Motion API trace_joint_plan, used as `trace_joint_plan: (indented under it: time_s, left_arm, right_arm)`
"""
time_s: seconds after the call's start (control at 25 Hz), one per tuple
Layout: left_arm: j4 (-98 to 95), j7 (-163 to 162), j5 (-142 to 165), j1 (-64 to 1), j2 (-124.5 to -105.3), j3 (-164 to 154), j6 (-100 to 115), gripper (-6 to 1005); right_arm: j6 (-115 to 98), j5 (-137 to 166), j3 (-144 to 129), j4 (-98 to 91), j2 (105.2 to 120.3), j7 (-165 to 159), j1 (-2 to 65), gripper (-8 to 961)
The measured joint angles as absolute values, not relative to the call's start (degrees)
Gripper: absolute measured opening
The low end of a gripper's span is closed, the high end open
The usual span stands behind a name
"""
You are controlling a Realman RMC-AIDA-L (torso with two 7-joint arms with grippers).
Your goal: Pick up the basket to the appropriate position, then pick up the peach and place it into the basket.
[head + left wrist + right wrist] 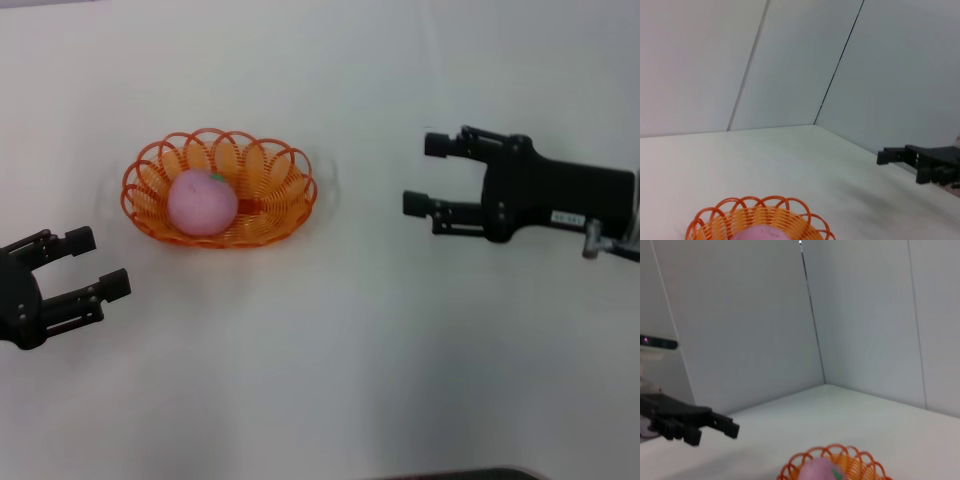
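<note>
The peach (202, 202) was seen lying in the basket (285, 186); nothing appeared left. Both the left pincer (98, 262) and right pincer (427, 173) were spread apart, nothing held.

Table: a plain white tabletop (330, 380) fills the head view, matte and unmarked.
Walls: pale grey-white panels (790, 65) rise straight from the table's far edge.
Seams: thin dark vertical joints (812, 315) divide the panels; two walls meet at a corner.
Light: soft and even, with only faint shadows on the table.
</note>
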State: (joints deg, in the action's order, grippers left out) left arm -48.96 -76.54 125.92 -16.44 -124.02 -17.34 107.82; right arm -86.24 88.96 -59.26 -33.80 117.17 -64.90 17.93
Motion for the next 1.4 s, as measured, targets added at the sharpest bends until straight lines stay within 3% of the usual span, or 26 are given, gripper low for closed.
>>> trace_joint_plan:
  time_s: [1.4]
  left_arm:
    - [-47.28, -66.8, 125.76, -14.96, -124.19, -16.96, 106.07, 797]
  right_arm:
    - [-85.06, 92.39, -58.09, -29.53, 117.67, -62.93, 18.67, 858]
